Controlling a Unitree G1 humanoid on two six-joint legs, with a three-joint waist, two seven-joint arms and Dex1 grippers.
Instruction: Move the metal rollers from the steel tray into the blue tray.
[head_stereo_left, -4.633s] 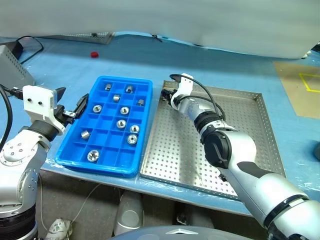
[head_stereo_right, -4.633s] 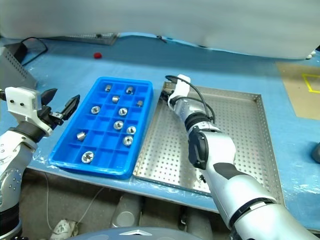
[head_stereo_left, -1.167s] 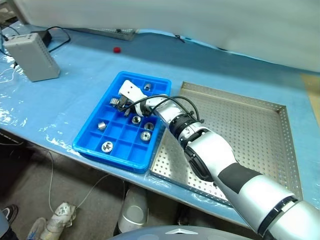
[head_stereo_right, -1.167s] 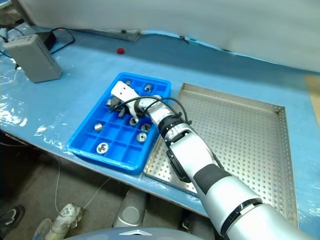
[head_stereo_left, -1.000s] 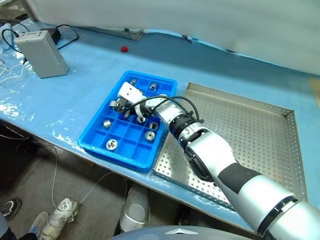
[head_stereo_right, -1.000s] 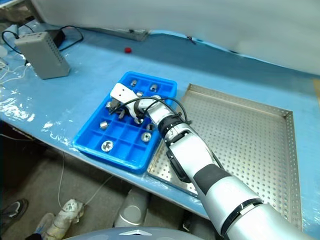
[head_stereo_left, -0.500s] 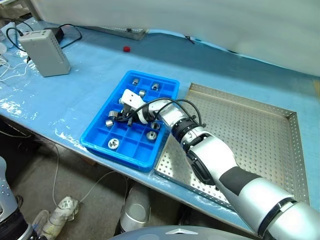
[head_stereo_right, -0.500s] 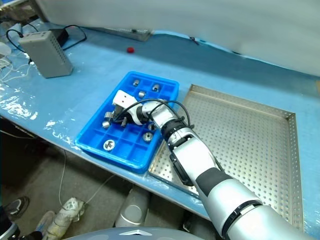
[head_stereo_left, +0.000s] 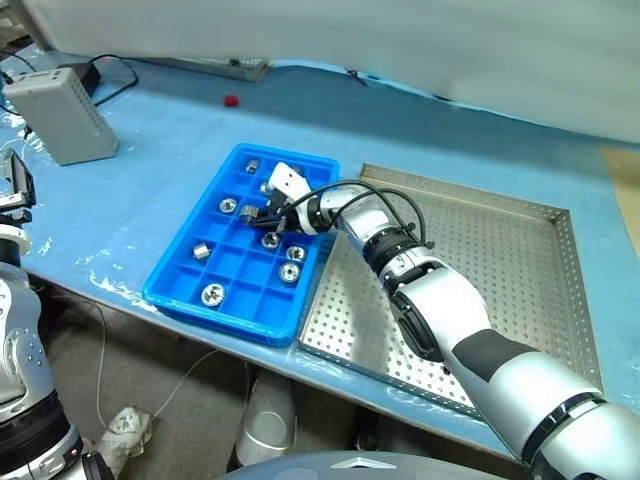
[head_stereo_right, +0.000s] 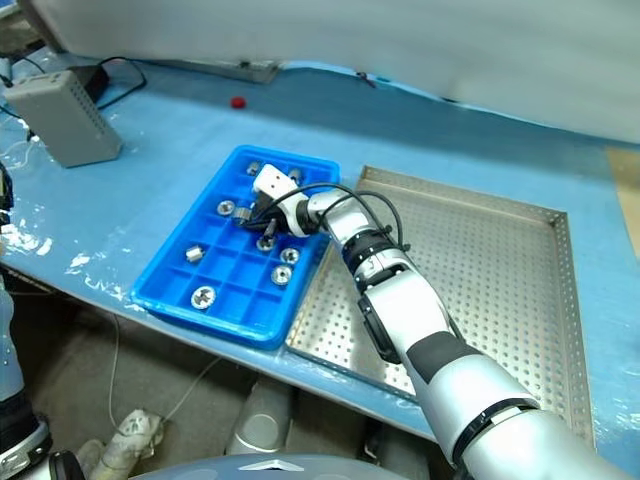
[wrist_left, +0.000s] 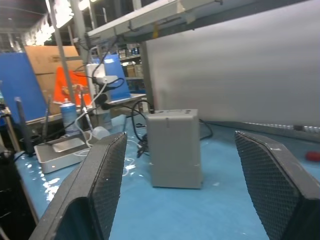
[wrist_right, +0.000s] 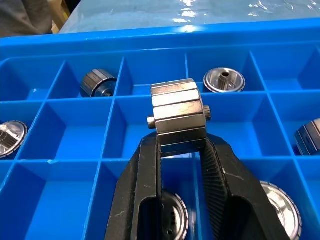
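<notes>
My right gripper (wrist_right: 181, 142) is shut on a metal roller (wrist_right: 177, 112), a faceted silver cylinder lying sideways between the black fingertips. It hangs just above the middle compartments of the blue tray (head_stereo_left: 220, 322), and the head views show the right gripper (head_stereo_left: 262, 212) reaching in from the steel tray's side. Several more metal rollers (head_stereo_left: 212, 294) lie in separate compartments. The steel tray (head_stereo_left: 480, 250) lies to the right of the blue one, its perforated floor bare. My left gripper (wrist_left: 180, 135) is open with nothing between its fingers, held up at the far left and facing a grey box.
A grey box (head_stereo_left: 58, 115) with a black cable stands on the blue table cover at the far left. A small red object (head_stereo_left: 231, 100) lies behind the blue tray. The table's front edge runs just below both trays.
The camera has swung, shifting the whole picture. My right gripper carried the roller about one compartment toward the steel tray's side. My left arm has moved at the left edge.
</notes>
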